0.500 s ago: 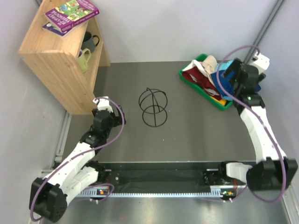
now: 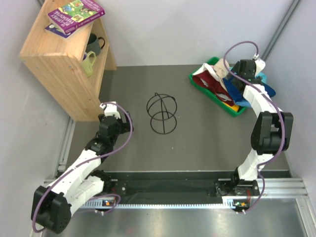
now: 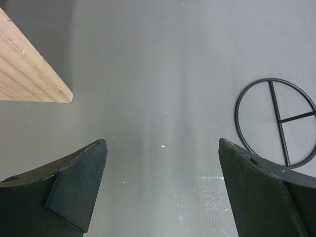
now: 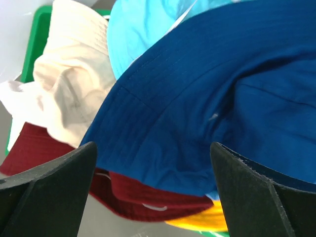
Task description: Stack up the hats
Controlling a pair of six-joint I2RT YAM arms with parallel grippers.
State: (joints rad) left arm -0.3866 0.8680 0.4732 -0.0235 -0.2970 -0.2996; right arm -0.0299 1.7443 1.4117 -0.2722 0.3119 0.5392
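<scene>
The hats lie heaped in the green tray at the far right: dark red, beige, blue and teal. My right gripper hangs over the pile, open. In the right wrist view its jaws stand wide just above the blue hat and hold nothing. Around the blue one show the teal hat, the beige hat, the dark red hat and a yellow hat. My left gripper is open and empty over bare table at the left.
A black wire-frame stand is at the table's middle; its base ring lies right of my left fingers. A wooden shelf with mugs and books fills the far left corner, its foot close to the left gripper.
The right arm has swung in, its elbow folding toward the table, and its gripper has come down and shifted a little left over the hats. The left arm has not moved.
</scene>
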